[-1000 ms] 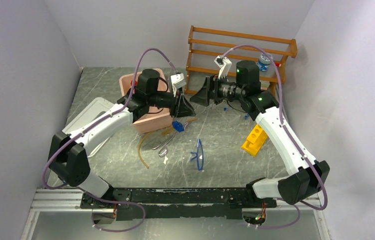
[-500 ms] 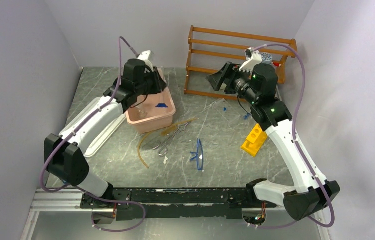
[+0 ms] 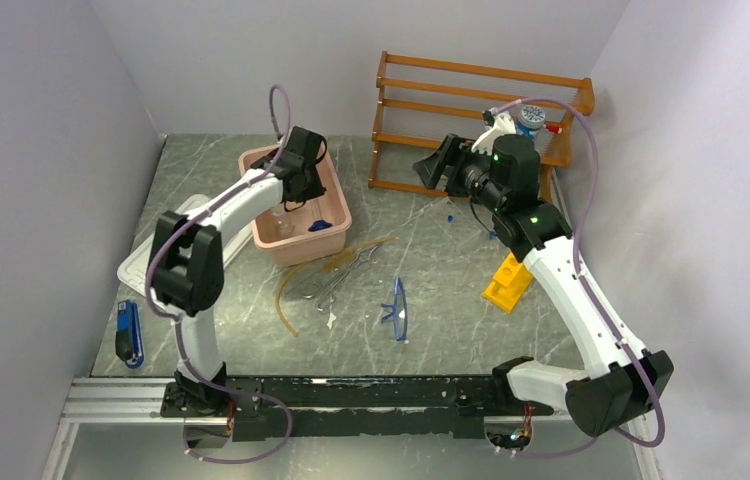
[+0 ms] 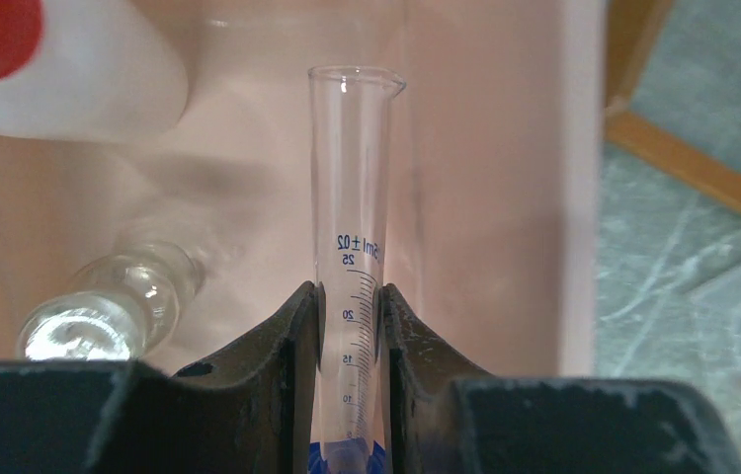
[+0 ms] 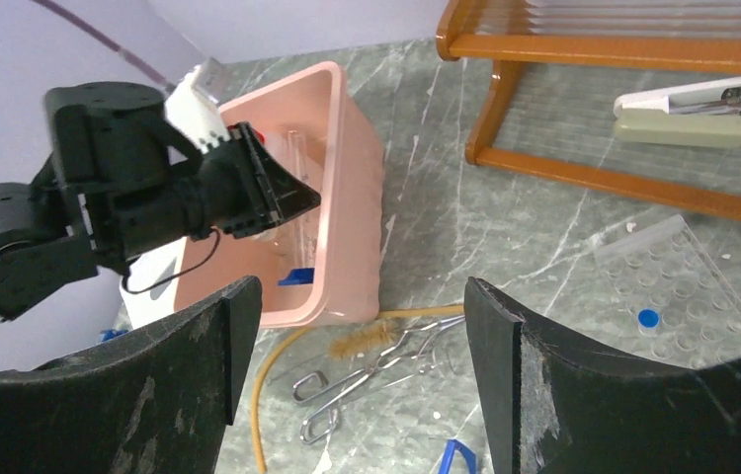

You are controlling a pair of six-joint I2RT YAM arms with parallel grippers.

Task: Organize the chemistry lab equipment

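At about 8 o'clock on the table, near the left corner, lies a blue-handled tool [image 3: 129,331], too small to identify. A white tray [image 3: 146,262] sits at 9 o'clock.

The pink bin [image 3: 343,214] at 10 o'clock is evidently the collecting place. Inside it lie the red-capped wash bottle [image 4: 90,89] and a small glass [image 4: 110,306], on its side. The left gripper [image 4: 350,316] reaches into this bin, its jaws closed narrowly on a graduated cylinder [image 4: 355,188]. They grip the tube around its middle, well above its blue hexagonal base [image 3: 321,226], probably so the cylinder stays under control while it is set down. Whether the base already rests on the bin floor I cannot tell.

Just outside the bin's near wall, around 5 o'clock of it, the amber tubing [image 3: 285,293] and metal tongs [image 3: 335,285] lie tangled together. A small brush [image 5: 362,342] lies across them. The blue-framed goggles [image 3: 396,310] rest at 6 o'clock, apart from the rest. None of these is sorted yet.

At 1 o'clock the right gripper [image 3: 438,162] hovers in front of the wooden rack [image 3: 481,72]. Its jaws are spread wide with nothing between them, and it faces the bin, likely waiting clear of the left arm. A stapler [image 5: 685,114] sits on the rack's low shelf, with a clear well plate [image 5: 688,281] on the table before it. The yellow rack [image 3: 508,277] lies at 3 o'clock.
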